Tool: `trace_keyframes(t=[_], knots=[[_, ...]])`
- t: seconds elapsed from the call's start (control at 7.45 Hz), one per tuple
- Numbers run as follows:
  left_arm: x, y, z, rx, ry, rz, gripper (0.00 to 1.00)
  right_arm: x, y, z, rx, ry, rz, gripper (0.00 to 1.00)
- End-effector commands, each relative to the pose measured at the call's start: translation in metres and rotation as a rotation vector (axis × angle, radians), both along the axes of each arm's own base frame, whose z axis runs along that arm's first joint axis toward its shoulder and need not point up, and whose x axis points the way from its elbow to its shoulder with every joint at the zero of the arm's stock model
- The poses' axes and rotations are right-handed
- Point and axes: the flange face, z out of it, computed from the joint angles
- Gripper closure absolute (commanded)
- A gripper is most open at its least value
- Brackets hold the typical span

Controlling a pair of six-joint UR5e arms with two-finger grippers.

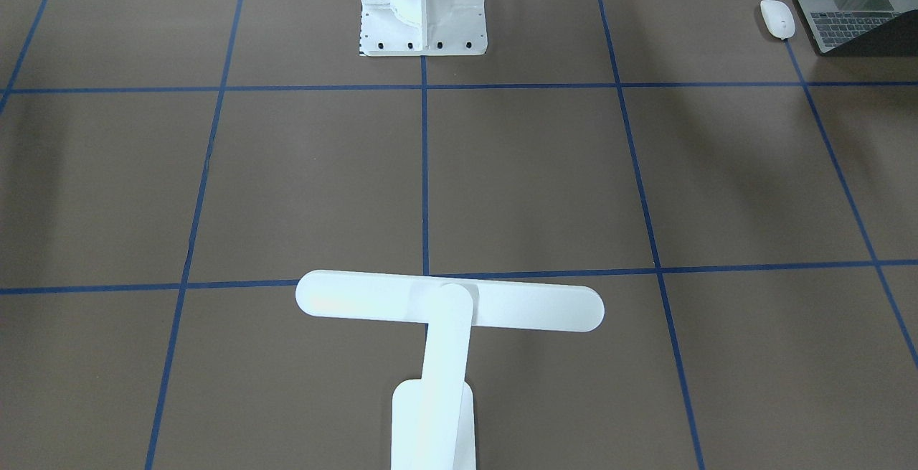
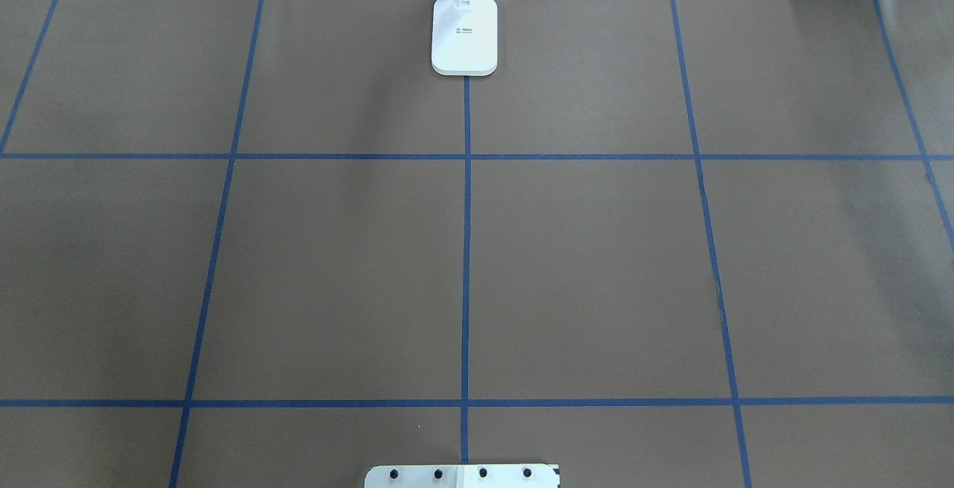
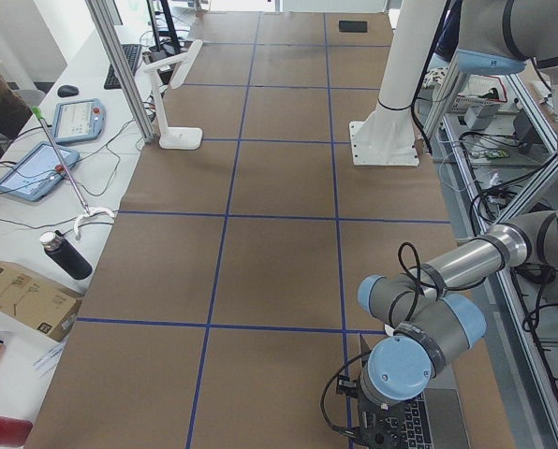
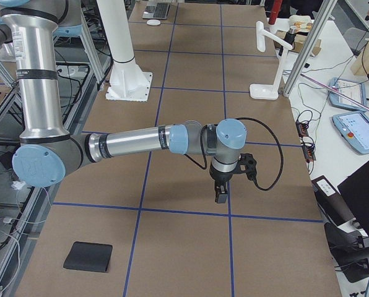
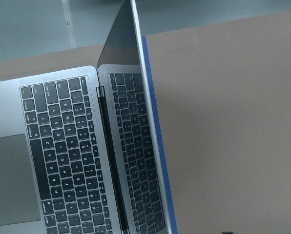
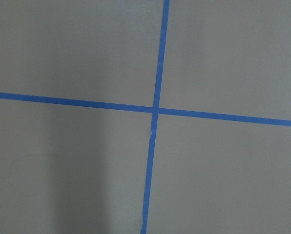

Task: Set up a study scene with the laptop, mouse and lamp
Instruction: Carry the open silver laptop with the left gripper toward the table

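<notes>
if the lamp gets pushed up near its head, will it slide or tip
Probably tips: the lamp carries a long bar head high on a tall arm. Its flat base looks small beside that head, so a low push at the base seems safer. It looks rigid, not floppy.

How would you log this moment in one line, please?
laptop: open, left gripper above | mouse: beside laptop | lamp: upright | right gripper: above table | jaws: unclear

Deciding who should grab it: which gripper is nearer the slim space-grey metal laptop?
Left. The left gripper hovers directly over the space-grey laptop; the right gripper hangs over the brown table toward the opposite end.
</notes>
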Motion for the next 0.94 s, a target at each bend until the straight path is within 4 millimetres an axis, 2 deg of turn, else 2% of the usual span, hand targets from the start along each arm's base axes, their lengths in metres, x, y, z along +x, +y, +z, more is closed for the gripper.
trace_keyframes(t=[0.0,0.13,0.27,0.4,0.54,0.67,0.81], knots=[[0.004,0.002,0.013,0.019,0.003,0.023,0.38,0.000,0.003,0.001,0.000,-0.001,-0.001,0.00],[0.005,0.006,0.024,0.027,0.001,0.025,0.43,0.000,0.004,0.001,-0.002,-0.003,-0.001,0.00],[0.005,0.006,0.025,0.038,-0.001,0.031,0.59,-0.001,0.005,0.001,-0.003,-0.015,-0.001,0.00],[0.005,0.005,0.025,0.064,0.001,0.053,0.87,-0.002,0.007,0.003,-0.006,-0.024,0.000,0.00],[0.005,0.004,0.025,0.061,0.001,0.052,1.00,-0.002,0.012,0.008,0.020,-0.024,-0.001,0.00],[0.005,0.003,0.024,0.056,0.000,0.046,1.00,-0.002,0.016,0.013,0.046,-0.035,0.002,0.00],[0.005,0.003,0.024,0.062,-0.001,0.051,1.00,-0.004,0.015,0.009,0.054,-0.062,0.001,0.00]])
